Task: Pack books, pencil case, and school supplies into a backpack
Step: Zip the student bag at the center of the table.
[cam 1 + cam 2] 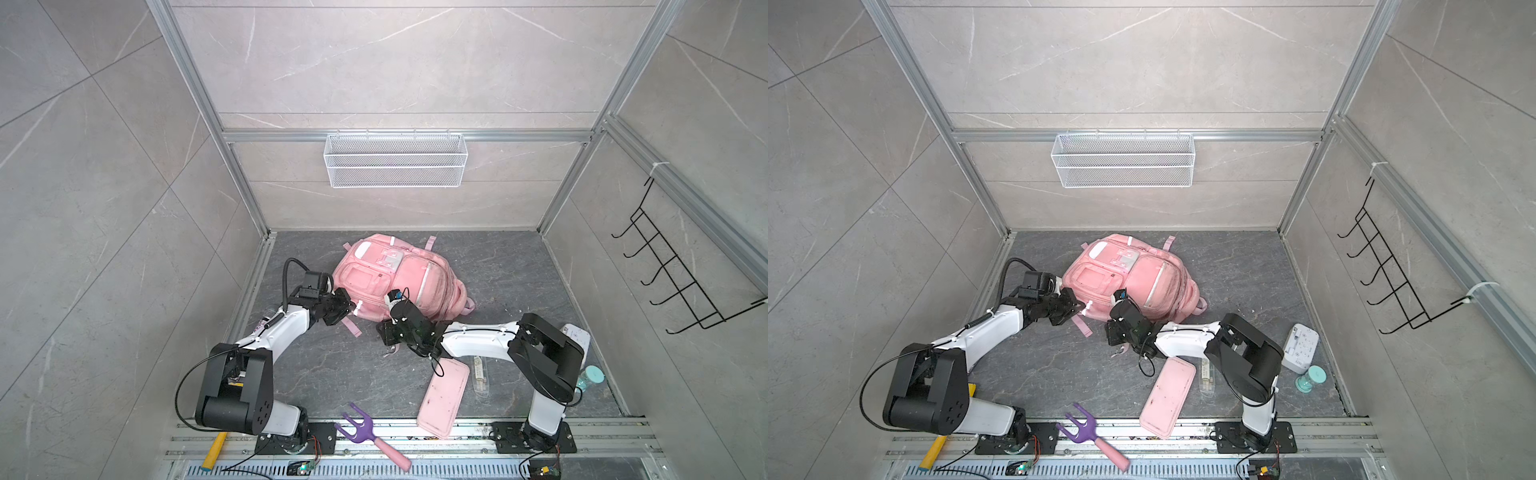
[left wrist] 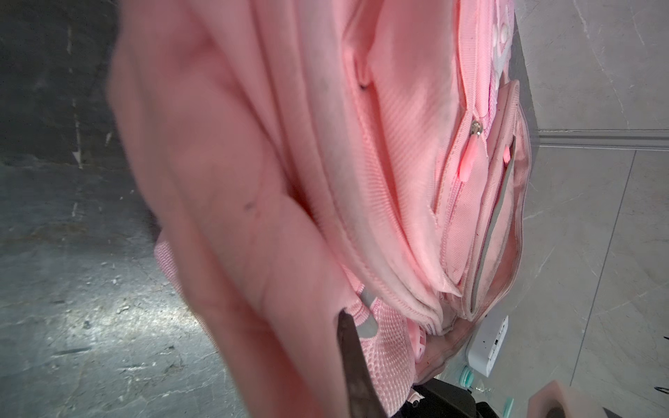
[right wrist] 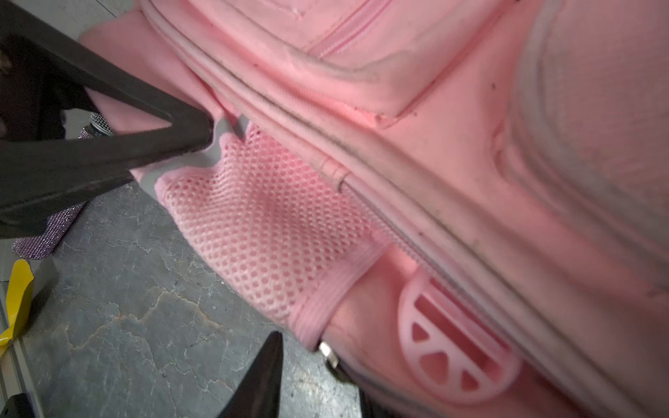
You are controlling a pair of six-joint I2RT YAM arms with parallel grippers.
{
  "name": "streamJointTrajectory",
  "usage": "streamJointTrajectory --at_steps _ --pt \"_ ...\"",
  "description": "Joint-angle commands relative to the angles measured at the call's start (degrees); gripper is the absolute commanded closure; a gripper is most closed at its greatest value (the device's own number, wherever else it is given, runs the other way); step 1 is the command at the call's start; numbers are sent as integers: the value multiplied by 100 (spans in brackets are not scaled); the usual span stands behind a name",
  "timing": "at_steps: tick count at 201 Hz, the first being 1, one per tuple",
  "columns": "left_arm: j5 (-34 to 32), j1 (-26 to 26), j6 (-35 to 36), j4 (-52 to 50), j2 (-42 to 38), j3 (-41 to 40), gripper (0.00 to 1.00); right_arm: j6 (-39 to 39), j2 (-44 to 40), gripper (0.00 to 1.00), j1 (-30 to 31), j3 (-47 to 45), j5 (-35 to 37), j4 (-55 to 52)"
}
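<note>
The backpack [image 1: 395,278] lies front-up in the middle of the floor, its main zip looking closed. The left gripper [image 3: 208,134] is pinched tight on the grey trim of its mesh side pocket, and the right gripper [image 1: 387,332] sits close by the same side, jaws apart on nothing. The pencil case [image 1: 444,397] lies unpacked near the front rail, well apart from the bag, so packing seems barely begun. The school supplies packet [image 1: 480,374] lies just beside it; the 2 books show in no view, so I cannot tell whether they are inside.
</note>
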Motion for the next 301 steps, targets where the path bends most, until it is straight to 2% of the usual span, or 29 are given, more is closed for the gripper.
streamJointTrajectory --at_steps 1,60,101,156,182,237,261,301 --pt "174 -24 166 -44 -316 207 100 -114 -93 64 30 -5 245 140" --pt "183 -23 204 -214 -388 409 100 -159 -255 58 35 -604 177 808" --pt "185 -23 206 -284 -439 463 100 -287 -320 53 30 -629 214 1025" --pt "182 -23 216 -398 -581 446 100 -481 -243 53 32 -478 404 1135" --pt "137 -27 237 -475 -659 455 100 -489 -318 59 21 -482 461 1181" --pt "28 -15 284 -502 -596 490 100 -476 -590 86 22 -678 444 1148" --pt "-61 -10 347 -519 -482 570 100 -438 -740 94 23 -763 419 1036" --pt "-207 117 507 -616 -305 792 100 -396 -908 100 21 -914 344 721"
